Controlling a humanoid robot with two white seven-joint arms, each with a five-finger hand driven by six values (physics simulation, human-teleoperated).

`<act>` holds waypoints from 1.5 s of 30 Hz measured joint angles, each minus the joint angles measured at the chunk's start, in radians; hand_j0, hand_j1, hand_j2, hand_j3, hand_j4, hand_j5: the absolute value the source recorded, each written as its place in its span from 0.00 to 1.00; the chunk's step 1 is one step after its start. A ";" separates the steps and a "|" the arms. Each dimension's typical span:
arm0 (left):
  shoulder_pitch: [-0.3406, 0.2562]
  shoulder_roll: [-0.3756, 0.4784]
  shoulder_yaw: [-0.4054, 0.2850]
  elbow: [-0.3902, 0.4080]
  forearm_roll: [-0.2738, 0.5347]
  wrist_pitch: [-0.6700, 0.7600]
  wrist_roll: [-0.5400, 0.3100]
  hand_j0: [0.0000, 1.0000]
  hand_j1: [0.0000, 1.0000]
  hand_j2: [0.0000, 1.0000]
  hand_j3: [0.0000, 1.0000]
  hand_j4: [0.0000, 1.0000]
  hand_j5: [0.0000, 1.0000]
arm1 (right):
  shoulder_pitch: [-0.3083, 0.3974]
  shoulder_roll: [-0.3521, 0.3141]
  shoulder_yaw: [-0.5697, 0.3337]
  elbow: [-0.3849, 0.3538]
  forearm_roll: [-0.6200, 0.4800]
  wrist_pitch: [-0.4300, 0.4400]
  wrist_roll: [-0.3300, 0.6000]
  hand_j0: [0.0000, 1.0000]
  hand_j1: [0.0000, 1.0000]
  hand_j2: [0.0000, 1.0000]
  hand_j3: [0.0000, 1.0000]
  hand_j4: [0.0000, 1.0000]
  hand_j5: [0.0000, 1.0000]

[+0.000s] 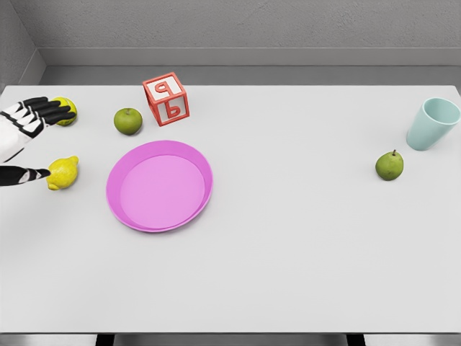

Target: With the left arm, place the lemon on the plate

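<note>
- The table (302,274) is white; its near half, on my side of the pink plate (159,185), carries nothing I need to record.
- The pink plate lies flat on the table, left of centre; its bowl holds nothing.
- The lemon (63,173) sits on the table just left of the plate, apart from its rim and level with the plate's far half.
- My left hand (29,144) enters from the left edge, well left of the plate. The fingers are spread: one dark fingertip (39,174) touches or nearly touches the lemon's left side, I cannot tell which; the other fingers (54,109) reach out farther back, away from the lemon. The hand is not closed round the fruit.
- A small yellow-green ball (68,110) lies behind the lemon, up and left of the plate, partly covered by my upper fingers.
- A green apple (128,121) stands beyond the plate's far-left rim, apart from it.
- A red letter block (166,99) stands beyond the plate's far rim, just right of the apple, turned at an angle.
- A green pear (389,166) stands upright well to the right of the plate.
- A pale teal cup (432,123) stands beyond the pear, farthest right of the plate, leaning slightly.
</note>
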 measured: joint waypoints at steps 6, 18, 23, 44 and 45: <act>-0.018 0.012 0.008 -0.001 -0.016 0.000 -0.068 1.00 1.00 1.00 1.00 1.00 1.00 | 0.000 0.000 0.002 0.000 0.000 0.000 0.001 1.00 1.00 1.00 1.00 1.00 1.00; -0.066 0.003 -0.066 0.084 -0.208 -0.001 -0.173 1.00 1.00 1.00 1.00 1.00 1.00 | 0.000 0.000 0.003 0.000 0.000 0.000 0.001 1.00 1.00 1.00 1.00 1.00 1.00; -0.284 -0.079 -0.205 0.177 -0.323 0.000 -0.175 1.00 1.00 1.00 1.00 1.00 1.00 | 0.000 0.000 0.003 0.000 0.000 0.000 0.001 1.00 1.00 1.00 1.00 1.00 1.00; -0.360 -0.074 -0.341 0.417 -0.343 -0.001 -0.174 1.00 1.00 1.00 1.00 1.00 1.00 | 0.000 0.000 0.003 0.000 0.000 0.000 0.001 1.00 1.00 1.00 1.00 1.00 1.00; -0.373 -0.081 -0.343 0.417 -0.344 -0.001 -0.174 1.00 1.00 1.00 1.00 1.00 1.00 | 0.000 0.000 0.003 0.000 0.000 0.000 0.001 1.00 1.00 1.00 1.00 1.00 1.00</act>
